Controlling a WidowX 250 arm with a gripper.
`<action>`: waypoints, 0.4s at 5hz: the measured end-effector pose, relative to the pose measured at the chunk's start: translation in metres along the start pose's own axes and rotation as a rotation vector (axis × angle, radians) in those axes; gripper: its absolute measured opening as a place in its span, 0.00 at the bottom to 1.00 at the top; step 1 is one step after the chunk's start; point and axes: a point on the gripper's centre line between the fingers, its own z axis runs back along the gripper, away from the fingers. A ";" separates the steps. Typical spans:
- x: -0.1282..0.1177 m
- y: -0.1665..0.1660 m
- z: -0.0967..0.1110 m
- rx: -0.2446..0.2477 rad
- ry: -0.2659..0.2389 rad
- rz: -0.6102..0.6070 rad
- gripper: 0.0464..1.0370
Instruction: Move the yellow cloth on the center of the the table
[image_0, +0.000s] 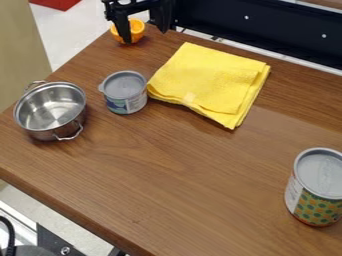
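on the wooden table (194, 175), the yellow cloth (207, 80) lies folded toward the far side, so we judge the whole move undone. our gripper (145, 35) hangs spread, grasping nothing. the steel pot (43, 131) shows bare metal inside; grey lids hide what the small can (125, 105) and tall can (312, 207) hold.

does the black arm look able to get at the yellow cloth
Probably yes: the open pincer hangs near the yellow cloth, nothing lies on it, and the small can stands only beside it.
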 end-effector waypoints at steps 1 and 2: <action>-0.003 0.002 -0.016 0.033 0.032 -0.004 0.96; -0.015 -0.015 -0.021 0.065 -0.015 -0.163 0.96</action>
